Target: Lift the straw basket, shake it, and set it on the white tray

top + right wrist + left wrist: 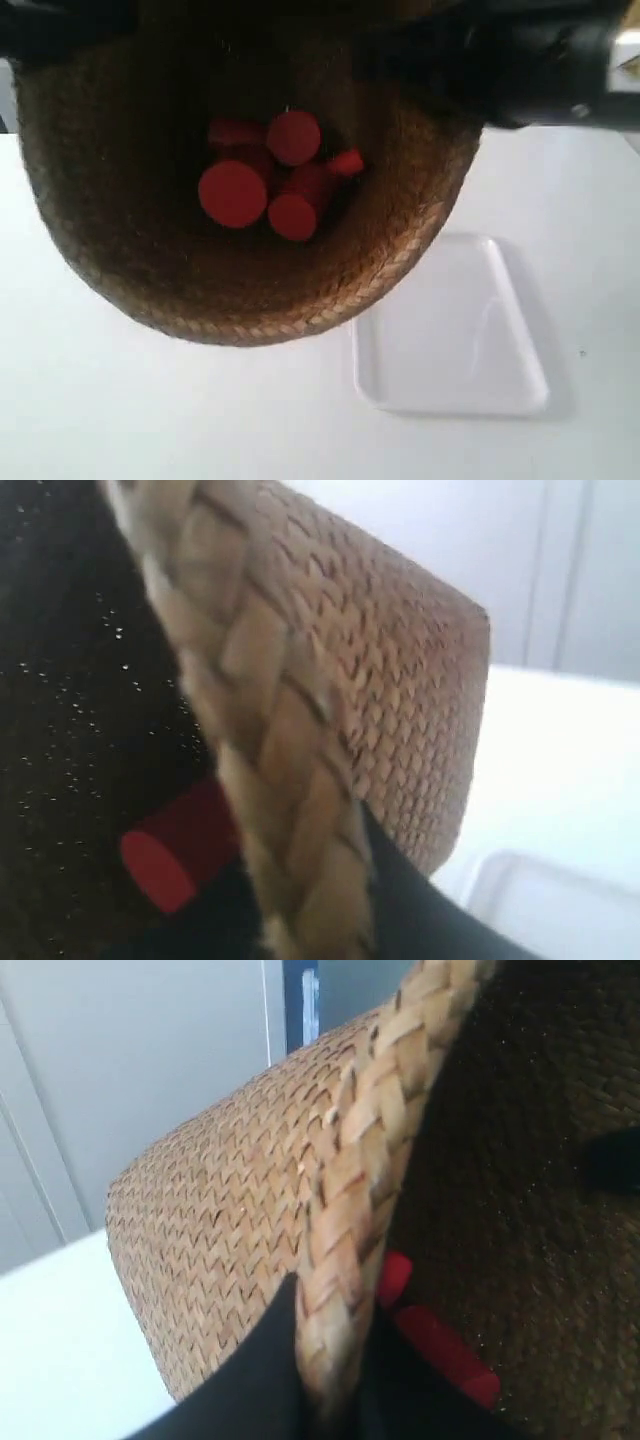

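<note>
The straw basket [150,260] hangs lifted above the table and fills the top of the exterior view, its opening facing the camera. Several red cylinders [270,185] lie inside on its base. My left gripper [335,1360] is shut on the braided rim [350,1210], one black finger outside the wall and one inside. My right gripper [320,900] is shut on the rim [260,710] at the other side in the same way. The white tray [455,330] lies on the table below and to the right of the basket, partly hidden by its rim.
The tabletop [80,400] is white. A black arm [520,60] crosses the top right of the exterior view. A pale wall with panel lines [130,1070] stands behind the basket. A corner of the tray [560,900] shows beside the right gripper.
</note>
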`<move>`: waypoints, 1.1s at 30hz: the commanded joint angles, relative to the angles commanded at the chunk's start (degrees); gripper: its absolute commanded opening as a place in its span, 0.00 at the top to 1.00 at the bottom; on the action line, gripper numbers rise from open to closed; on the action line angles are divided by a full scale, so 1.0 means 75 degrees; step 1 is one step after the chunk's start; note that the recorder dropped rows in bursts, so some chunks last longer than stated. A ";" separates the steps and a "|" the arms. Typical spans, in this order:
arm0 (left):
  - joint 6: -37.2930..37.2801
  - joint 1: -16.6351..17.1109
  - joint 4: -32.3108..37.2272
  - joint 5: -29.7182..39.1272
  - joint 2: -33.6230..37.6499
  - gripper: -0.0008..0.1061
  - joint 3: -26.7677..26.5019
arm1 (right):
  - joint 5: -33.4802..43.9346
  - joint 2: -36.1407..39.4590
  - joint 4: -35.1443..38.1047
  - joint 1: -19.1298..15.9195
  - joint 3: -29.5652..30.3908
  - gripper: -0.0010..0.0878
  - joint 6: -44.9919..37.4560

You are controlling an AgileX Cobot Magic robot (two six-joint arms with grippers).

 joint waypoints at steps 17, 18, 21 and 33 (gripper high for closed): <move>-0.0009 -0.0014 0.0091 -0.1348 -0.0475 0.99 0.0605 | -0.0502 0.0236 -0.1218 0.0859 -0.0176 0.99 0.0193; -0.0009 -0.0014 0.0037 -0.1529 -0.0231 0.99 0.0752 | -0.0361 0.0594 -0.1862 0.0697 -0.0195 0.99 0.0990; 0.0220 -0.0014 -0.0200 0.0633 -0.0690 0.99 -0.0149 | 0.0165 0.0046 0.0338 0.1194 -0.0834 0.99 -0.0830; 0.0329 -0.0014 -0.0453 -0.0599 -0.0499 0.99 0.0189 | -0.0323 0.0345 -0.3144 0.1510 -0.0330 0.99 0.1695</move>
